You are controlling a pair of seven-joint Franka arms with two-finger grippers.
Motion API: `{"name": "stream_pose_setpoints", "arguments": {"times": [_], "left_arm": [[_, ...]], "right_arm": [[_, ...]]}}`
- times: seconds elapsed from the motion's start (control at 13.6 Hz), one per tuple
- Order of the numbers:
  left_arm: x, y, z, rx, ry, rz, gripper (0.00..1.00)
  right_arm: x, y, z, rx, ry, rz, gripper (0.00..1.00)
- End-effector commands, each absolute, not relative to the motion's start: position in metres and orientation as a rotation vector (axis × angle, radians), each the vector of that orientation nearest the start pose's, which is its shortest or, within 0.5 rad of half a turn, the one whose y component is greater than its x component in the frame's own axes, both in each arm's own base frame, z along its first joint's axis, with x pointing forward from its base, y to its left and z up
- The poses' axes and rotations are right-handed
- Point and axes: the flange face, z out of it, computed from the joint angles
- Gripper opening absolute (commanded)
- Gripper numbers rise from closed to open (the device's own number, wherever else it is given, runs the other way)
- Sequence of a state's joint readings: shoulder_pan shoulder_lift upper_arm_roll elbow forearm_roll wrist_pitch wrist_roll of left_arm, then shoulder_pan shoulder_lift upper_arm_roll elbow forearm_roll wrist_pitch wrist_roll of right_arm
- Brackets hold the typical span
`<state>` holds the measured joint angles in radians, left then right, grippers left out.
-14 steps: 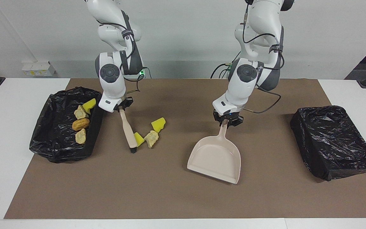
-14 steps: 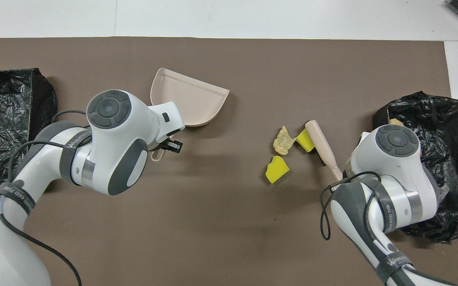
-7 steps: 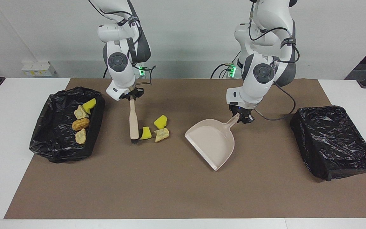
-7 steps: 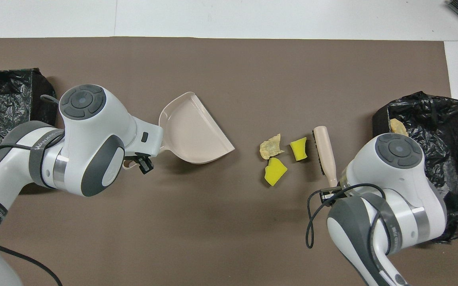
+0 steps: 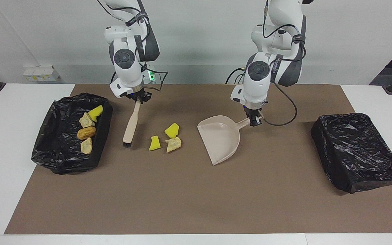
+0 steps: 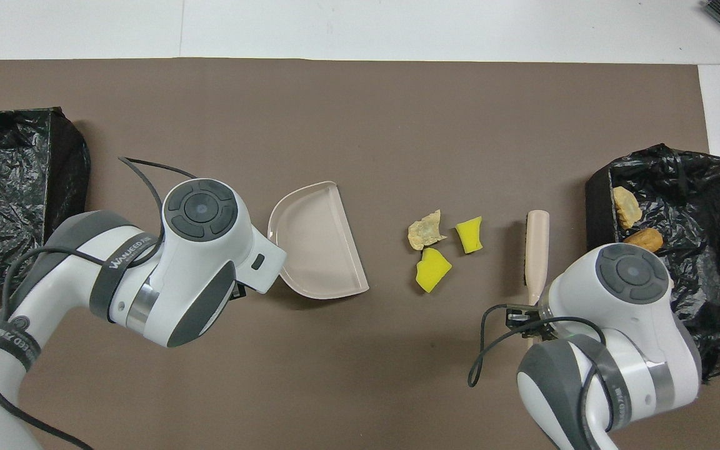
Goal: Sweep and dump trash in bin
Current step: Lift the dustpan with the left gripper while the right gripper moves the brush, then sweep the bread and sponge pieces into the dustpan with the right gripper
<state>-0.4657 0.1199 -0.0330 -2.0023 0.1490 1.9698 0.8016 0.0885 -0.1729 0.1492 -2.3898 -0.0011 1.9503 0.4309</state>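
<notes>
Brown paper mat [image 5: 196, 204] covers most of my table, and three scraps sit loose on it around the middle: two yellow sponge chunks [image 5: 154, 143] [image 5: 172, 130] and a pale beige lump [image 5: 173, 144], all bunched close together. From my screen, the right gripper [image 5: 138, 98] is clamped on the handle end of a hand brush [image 5: 131, 123], which slants down so its dark bristles meet the mat just beside the scraps, toward the right arm's end of the table. The left gripper [image 5: 254, 119] is pinched shut on the handle of a beige dustpan [image 5: 220, 137], whose open mouth faces the scraps from the left arm's end, with a bit of bare mat between.

An open black-lined bin [image 5: 46, 149] at the right arm's end holds four more pieces: a yellow chunk [image 5: 96, 112], two beige lumps [image 5: 86, 120] [image 5: 86, 145] and an orange-brown bread-like lump [image 5: 86, 132]. A second bag-covered box [image 5: 356, 151] sits at the left arm's end, well apart from everything else.
</notes>
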Motion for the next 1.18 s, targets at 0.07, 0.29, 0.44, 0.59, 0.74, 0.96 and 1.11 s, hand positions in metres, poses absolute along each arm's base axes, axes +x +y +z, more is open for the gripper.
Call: {"name": "stream_pose_setpoints", "arguments": {"times": [0.07,0.29,0.44,0.59,0.74,0.96,1.11], "left_arm": [[0.489,-0.268,0.376,-2.260,1.963,0.260,0.00],[0.485,-0.273,0.374,-2.248,1.977,0.257,0.00],[0.481,-0.274,0.373,-2.247,1.979,0.269,0.00],[0.477,-0.273,0.370,-2.243,1.985,0.272,0.00],[0.476,-0.273,0.367,-2.238,1.991,0.254,0.00],[0.470,-0.270,0.362,-2.233,2.000,0.224,0.00],[0.466,-0.270,0.353,-2.190,2.057,0.186,0.00]], "right_arm": [[0.424,0.144,0.353,-3.158,0.323,0.398,0.00],[0.428,0.182,0.324,-3.132,0.249,0.420,0.00],[0.429,0.213,0.322,-3.100,0.204,0.441,0.00],[0.415,0.250,0.318,-3.077,0.136,0.450,0.00],[0.406,0.280,0.315,-2.992,0.171,0.435,0.00],[0.388,0.327,0.320,-2.887,0.222,0.413,0.00],[0.383,0.355,0.337,-2.852,0.248,0.403,0.00]]}}
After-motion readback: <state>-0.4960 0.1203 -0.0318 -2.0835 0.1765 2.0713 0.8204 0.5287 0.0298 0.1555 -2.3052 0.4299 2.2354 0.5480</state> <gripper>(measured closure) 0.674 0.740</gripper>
